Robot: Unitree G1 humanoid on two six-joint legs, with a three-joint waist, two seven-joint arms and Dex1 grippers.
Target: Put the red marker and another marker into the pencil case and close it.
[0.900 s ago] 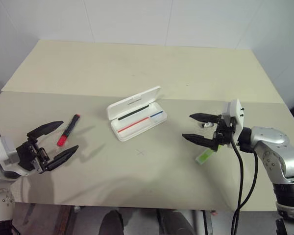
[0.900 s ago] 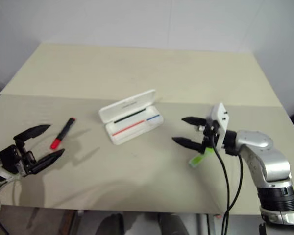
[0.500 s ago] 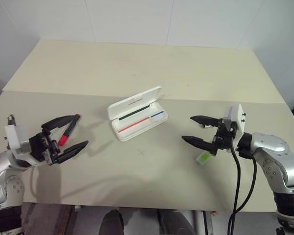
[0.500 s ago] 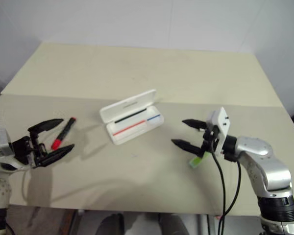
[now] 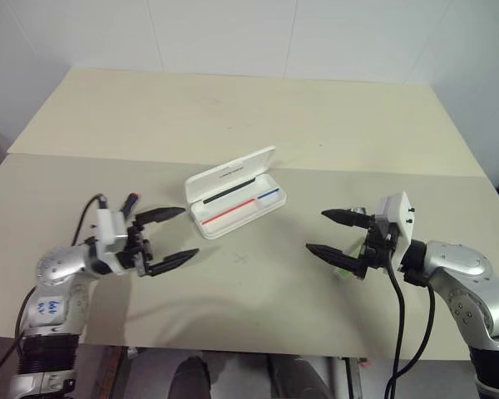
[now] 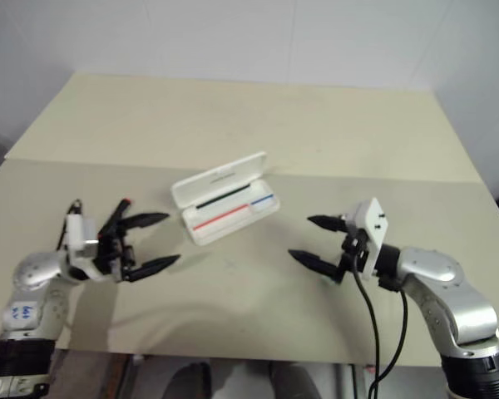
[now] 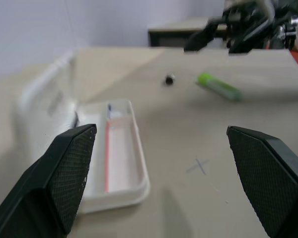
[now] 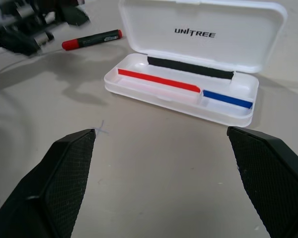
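Both end effectors spread wide, grasping nothing. Red marker [image 8: 92, 39] at eleven o'clock behind left end effector [image 5: 168, 237], lengthwise toward one o'clock; nearer left arm

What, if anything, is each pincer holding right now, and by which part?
Nothing. The left pincer and right pincer are both open and empty; the red marker and green marker lie on the table.

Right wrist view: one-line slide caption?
Open right gripper faces the open pencil case; the red marker lies beyond.
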